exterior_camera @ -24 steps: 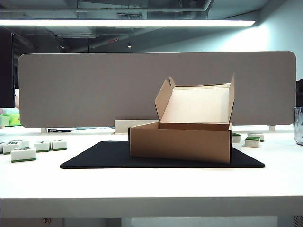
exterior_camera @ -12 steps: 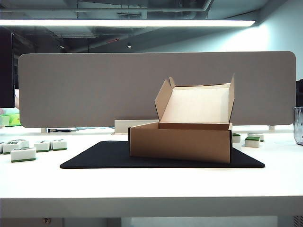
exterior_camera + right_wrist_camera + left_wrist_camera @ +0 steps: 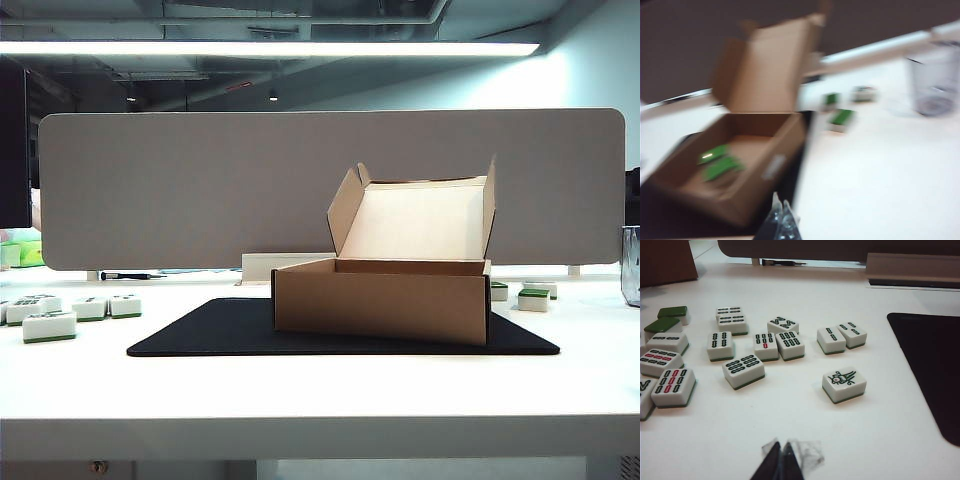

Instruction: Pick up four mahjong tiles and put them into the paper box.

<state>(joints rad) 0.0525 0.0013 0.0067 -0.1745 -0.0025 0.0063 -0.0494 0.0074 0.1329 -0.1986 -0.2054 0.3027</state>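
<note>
Hovering: left gripper [image 3: 781, 460] over table, right gripper [image 3: 780, 217] beside paper box [image 3: 735, 155]; jaws seemingly closed, empty.

The paper box [image 3: 381, 300] stands right of centre in the exterior view, brown cardboard, lid tilted up and back, pale cream inside, side flaps raised. In the blurred right wrist view, green-backed mahjong tiles [image 3: 720, 162] lie on its floor at lower left; their count is unclear.

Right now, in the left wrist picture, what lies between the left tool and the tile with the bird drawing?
Nothing: in the left wrist view only bare white table lies between the shut left tool and the bird tile.
</note>
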